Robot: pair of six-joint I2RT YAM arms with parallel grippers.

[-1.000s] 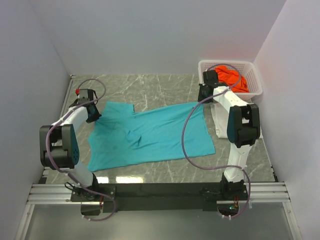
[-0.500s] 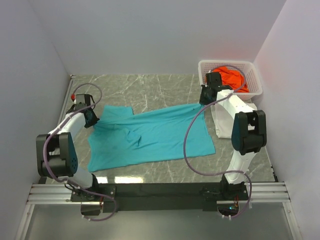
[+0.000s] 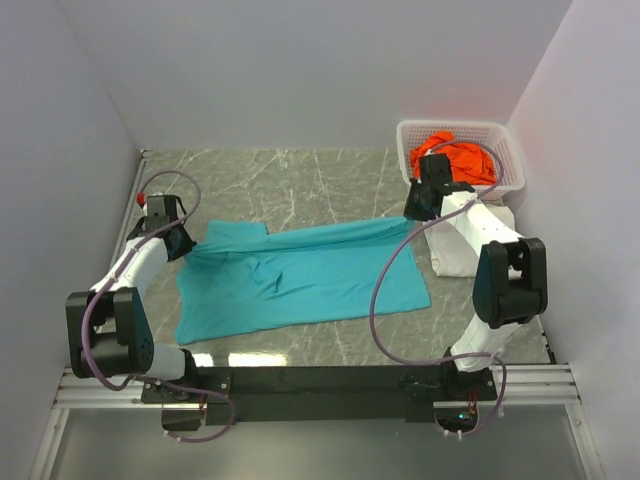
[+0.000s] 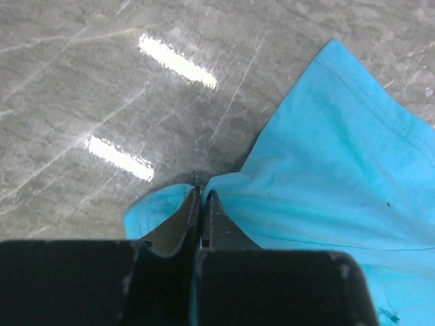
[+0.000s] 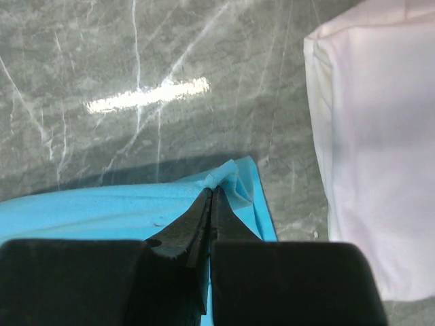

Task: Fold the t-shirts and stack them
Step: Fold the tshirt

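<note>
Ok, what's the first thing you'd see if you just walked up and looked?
The big teal t-shirt across the middle of the table, with the left hand pinching its far left edge and the right hand its far right corner. Then the bright orange t-shirt bundled in the white basket at the far right, and a white t-shirt lying just in front of it.

The right arm (image 3: 475, 225) hides part of the white t-shirt (image 3: 452, 262); the wrist view crops it.
</note>
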